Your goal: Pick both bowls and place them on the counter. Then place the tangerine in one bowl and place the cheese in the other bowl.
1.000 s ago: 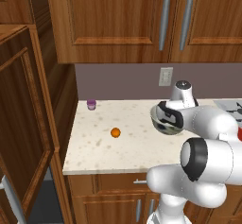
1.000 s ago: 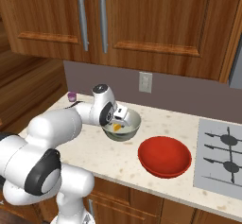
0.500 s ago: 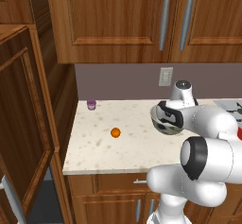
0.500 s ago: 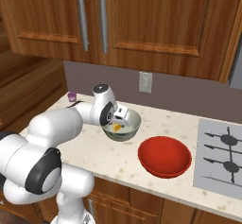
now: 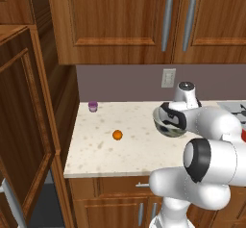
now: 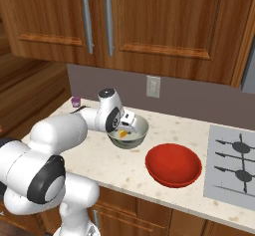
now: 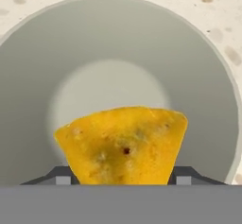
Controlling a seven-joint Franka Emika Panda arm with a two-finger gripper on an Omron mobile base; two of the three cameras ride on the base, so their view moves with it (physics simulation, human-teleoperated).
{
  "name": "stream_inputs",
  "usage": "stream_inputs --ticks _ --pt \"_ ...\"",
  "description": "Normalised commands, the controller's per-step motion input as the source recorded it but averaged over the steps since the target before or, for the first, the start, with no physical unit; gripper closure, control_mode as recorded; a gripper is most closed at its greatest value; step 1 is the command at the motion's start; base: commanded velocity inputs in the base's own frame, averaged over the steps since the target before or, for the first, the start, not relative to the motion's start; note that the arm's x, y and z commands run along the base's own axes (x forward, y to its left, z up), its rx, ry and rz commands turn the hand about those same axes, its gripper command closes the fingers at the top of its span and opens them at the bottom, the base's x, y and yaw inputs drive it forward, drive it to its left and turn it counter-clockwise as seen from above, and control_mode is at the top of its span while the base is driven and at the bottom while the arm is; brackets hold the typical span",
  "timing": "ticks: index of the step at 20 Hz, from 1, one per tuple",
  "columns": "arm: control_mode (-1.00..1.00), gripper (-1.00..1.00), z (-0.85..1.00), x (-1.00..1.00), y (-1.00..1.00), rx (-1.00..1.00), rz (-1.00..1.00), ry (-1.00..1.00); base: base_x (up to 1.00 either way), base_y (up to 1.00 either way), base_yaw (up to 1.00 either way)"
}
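Yellow cheese (image 7: 124,145), faintly mottled; pale grey bowl (image 6: 128,132) with a dark-patterned outside, though its motif is unclear; glossy red bowl (image 6: 173,164); orange tangerine (image 5: 117,135); purple cup (image 5: 93,107); brown-speckled beige surface (image 5: 96,150).

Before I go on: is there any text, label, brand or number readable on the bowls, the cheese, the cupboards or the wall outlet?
None: no readable text in any view.
Patterned bowl: dark markings outside, pattern only, no letters.
Red bowl: plain.
Cheese: unmarked.
Wall outlet: blank.
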Motion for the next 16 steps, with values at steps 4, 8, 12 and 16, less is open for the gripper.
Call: stream_inputs --ticks 4,8,12,16 --pt "-1.0 -1.0 0.0 0.0 0.0 0.0 0.01 0.0 0.0 0.0 0.0" --pt "-1.0 -1.0 0.0 -0.02 0.0 0.0 0.0 0.0 0.0 0.0 0.0" --pt "-1.0 -1.0 0.0 -0.03 0.0 0.0 0.0 0.0 0.0 0.0 0.0" --pt "-1.0 -1.0 0.1 -0.1 0.0 0.0 0.02 -0.01 0.0 0.0 0.0"
